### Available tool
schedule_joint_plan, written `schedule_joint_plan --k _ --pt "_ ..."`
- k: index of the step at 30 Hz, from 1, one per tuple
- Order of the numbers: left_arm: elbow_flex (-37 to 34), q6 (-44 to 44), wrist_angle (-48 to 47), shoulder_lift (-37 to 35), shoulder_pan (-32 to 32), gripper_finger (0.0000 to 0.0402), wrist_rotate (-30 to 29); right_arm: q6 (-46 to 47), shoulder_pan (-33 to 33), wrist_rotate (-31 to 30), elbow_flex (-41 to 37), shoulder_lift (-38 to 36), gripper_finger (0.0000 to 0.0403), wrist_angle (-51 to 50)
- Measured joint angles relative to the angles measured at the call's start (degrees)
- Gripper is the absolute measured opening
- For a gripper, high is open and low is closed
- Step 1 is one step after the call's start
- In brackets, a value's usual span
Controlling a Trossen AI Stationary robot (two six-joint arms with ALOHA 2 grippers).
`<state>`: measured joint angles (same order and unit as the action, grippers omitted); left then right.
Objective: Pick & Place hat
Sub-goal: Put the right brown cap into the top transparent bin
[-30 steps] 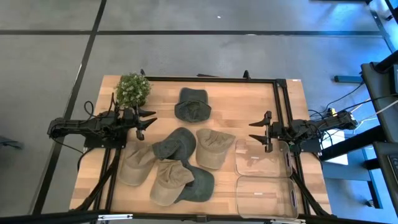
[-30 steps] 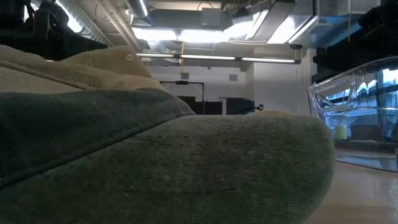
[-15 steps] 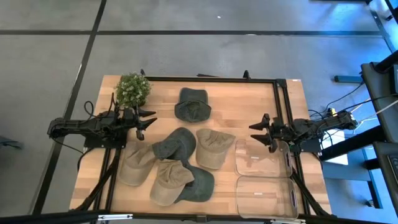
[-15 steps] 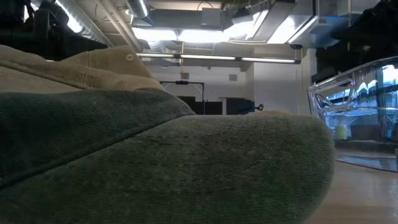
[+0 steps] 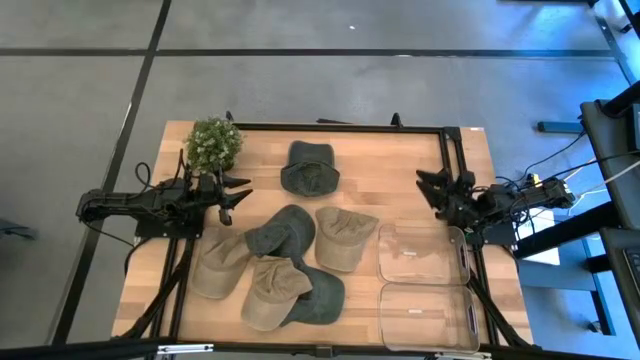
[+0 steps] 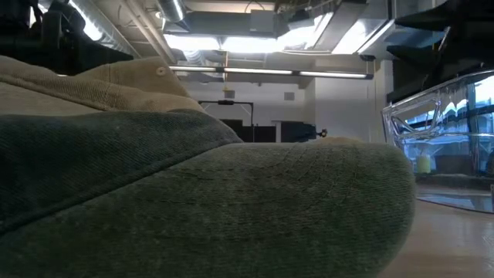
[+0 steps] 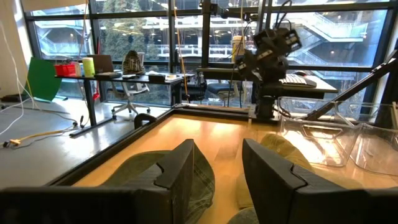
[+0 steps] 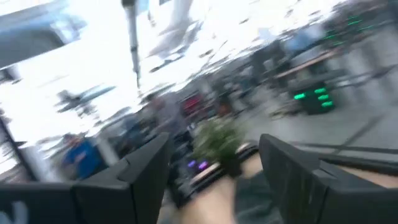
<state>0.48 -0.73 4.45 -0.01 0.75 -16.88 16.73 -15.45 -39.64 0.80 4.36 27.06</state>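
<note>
- Looking down, two clear plastic bins [image 5: 423, 252] and [image 5: 427, 316] sit empty on the wooden table [image 5: 380, 180]; a dark green fabric hat [image 5: 309, 167] lies apart from five piled green and tan caps [image 5: 281, 262].
- Left gripper [image 5: 238, 195], fingers apart, waits beside a small leafy plant [image 5: 213, 144]; right gripper [image 5: 428, 186] hovers beyond the bins.
- Low view: green cap [image 6: 231, 208] fills the front, clear bin [image 6: 444, 143] behind.
- Left wrist: fingers [image 7: 177, 171] spread above caps.
- Right wrist: fingers [image 8: 146, 168] apart.

We see the right gripper [image 5: 432, 187] shift from near the farther clear bin's [image 5: 420, 255] back rim toward the table's far right side, now off the bin and beside the black frame rail [image 5: 447, 160]. Its open fingers, earlier spread toward the hats, now turn up and away, and its wrist view is smeared with motion.
</note>
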Motion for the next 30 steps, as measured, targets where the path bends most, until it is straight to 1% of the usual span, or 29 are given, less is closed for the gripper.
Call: schedule_joint_plan --k 1,3,7,9,12,15,18,21,23,25,28,30 --pt "0.0 0.0 0.0 0.0 0.02 0.0132 0.0 -0.25 0.38 -1.06 0.78 0.02 0.0245 -0.67" --pt "-0.01 0.0 0.0 0.0 0.02 0.0132 -0.01 -0.52 1.32 -0.59 3.4 0.26 0.0245 -4.8" --pt "0.01 0.0 0.0 0.0 0.0 0.0132 -0.01 1.36 3.79 1.99 11.75 4.85 0.0246 -19.46" --pt "0.01 0.0 0.02 0.0 0.01 0.0132 -0.01 5.09 5.35 2.34 17.2 8.82 0.0246 -27.56" --pt "-0.01 0.0 0.02 0.0 0.02 0.0132 0.0 15.87 8.47 3.26 25.17 16.18 0.0246 -40.35" --pt "0.01 -0.63 0.45 0.0 0.04 0.0132 -0.04 23.07 12.44 10.75 32.04 23.69 0.0246 -48.82" --pt "0.0 -2.59 1.87 0.0 0.04 0.0132 -1.21 26.31 17.15 20.01 36.72 31.32 0.0246 -52.25" --pt "-0.01 -3.1 2.01 0.0 0.09 0.0132 -3.86 26.62 22.71 29.89 40.27 38.86 0.0246 -52.74" --pt "0.0 -3.1 1.87 0.0 0.09 0.0132 -4.67 24.38 26.4 36.35 42.57 43.85 0.0246 -52.75" --pt "0.01 -3.08 1.81 0.0 0.09 0.0132 -5.14 20.97 29.1 39.39 44.88 48.89 0.0246 -52.59" --pt "0.0 -3.09 1.81 0.0 0.09 0.0132 -5.17 17.34 31.94 39.82 49.51 55.74 0.0246 -54.7" --pt "0.01 -3.36 1.79 0.0 0.09 0.0132 -5.17 15.95 33.1 39.84 53.7 59.82 0.0246 -58.79"
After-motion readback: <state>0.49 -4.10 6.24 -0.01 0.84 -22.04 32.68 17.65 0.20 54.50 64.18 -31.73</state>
